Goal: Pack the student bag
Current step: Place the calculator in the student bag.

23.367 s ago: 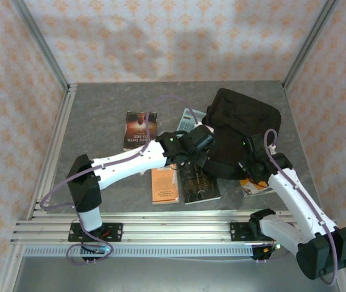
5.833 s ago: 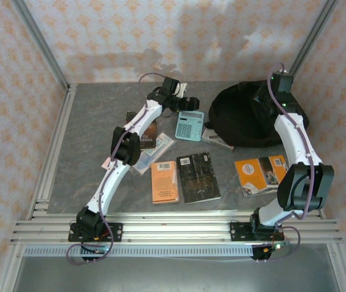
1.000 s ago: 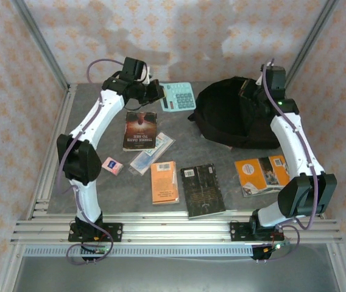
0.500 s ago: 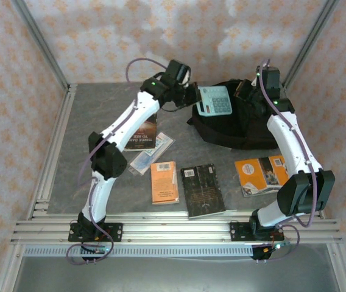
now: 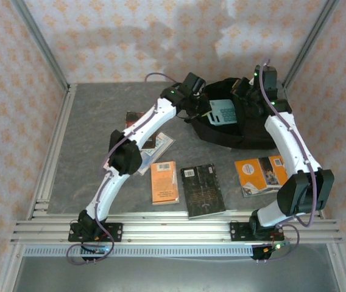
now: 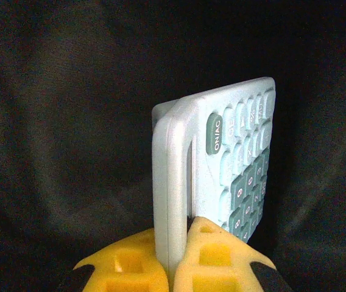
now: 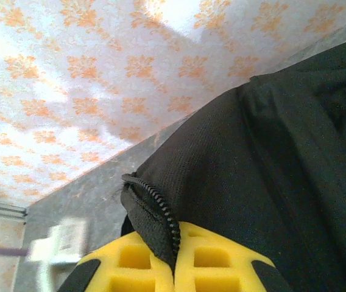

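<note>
Student bag [image 5: 228, 135] is set at the far right of the bench [image 5: 100, 121]; over its mouth the calculator [image 6: 215, 176] is pinched edgewise by the closed left fingers [image 6: 215, 263]; beyond, its zipper rim [image 7: 155, 204] is clamped by the right fingers [image 7: 215, 261]; should that rim slip, the calculator could be dropped outside.

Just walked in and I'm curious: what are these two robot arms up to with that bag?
They are packing a large black fabric backpack. The right hand pinches its zippered edge, holding the mouth open, while the left hand grips a pale blue plastic calculator on edge at that opening. Several books lie on the grey table, unpacked.
</note>
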`<state>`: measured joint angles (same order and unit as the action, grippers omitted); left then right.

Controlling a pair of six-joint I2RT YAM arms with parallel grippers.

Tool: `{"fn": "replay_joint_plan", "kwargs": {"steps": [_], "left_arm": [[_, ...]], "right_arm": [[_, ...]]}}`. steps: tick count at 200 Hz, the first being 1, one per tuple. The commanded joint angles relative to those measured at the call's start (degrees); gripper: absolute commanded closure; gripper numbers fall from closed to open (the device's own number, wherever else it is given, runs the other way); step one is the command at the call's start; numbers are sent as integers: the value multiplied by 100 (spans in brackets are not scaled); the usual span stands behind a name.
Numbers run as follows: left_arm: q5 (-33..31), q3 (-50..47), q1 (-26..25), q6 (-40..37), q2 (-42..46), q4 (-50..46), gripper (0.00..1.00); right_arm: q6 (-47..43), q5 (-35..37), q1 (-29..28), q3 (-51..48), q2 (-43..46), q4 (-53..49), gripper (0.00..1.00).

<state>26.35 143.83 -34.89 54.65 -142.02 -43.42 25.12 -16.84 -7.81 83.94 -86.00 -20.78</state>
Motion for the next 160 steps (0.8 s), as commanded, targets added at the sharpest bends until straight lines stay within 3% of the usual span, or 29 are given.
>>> {"fn": "replay_joint_plan", "kwargs": {"steps": [1,49,88,109,126,144,160], "left_arm": [[424,231,-108,411,-498,778,100],[817,1055,-418,1047,-1498,2290,100],[1101,1345,-535,1858,-2208,3362,53],[1388,1342,-536,1867,-2191,3456,35],[1554,1346,-501,1597,-1936,3298,31],[1531,1270,-420,1035,-1486,2509,31],[1409,715,-339,602,-839,2094,30]], "right_arm": [[171,-266,-238,26,9,765,100],[257,-469,-369,-28,-110,1031,100],[180,-394,-363,-94,-188,1070,100],[66,-352,-370,-119,-216,1021,100],[-43,-219,-370,-115,-217,963,100],[-238,27,-356,-115,-158,917,100],[-323,208,-282,-108,-98,892,100]]}}
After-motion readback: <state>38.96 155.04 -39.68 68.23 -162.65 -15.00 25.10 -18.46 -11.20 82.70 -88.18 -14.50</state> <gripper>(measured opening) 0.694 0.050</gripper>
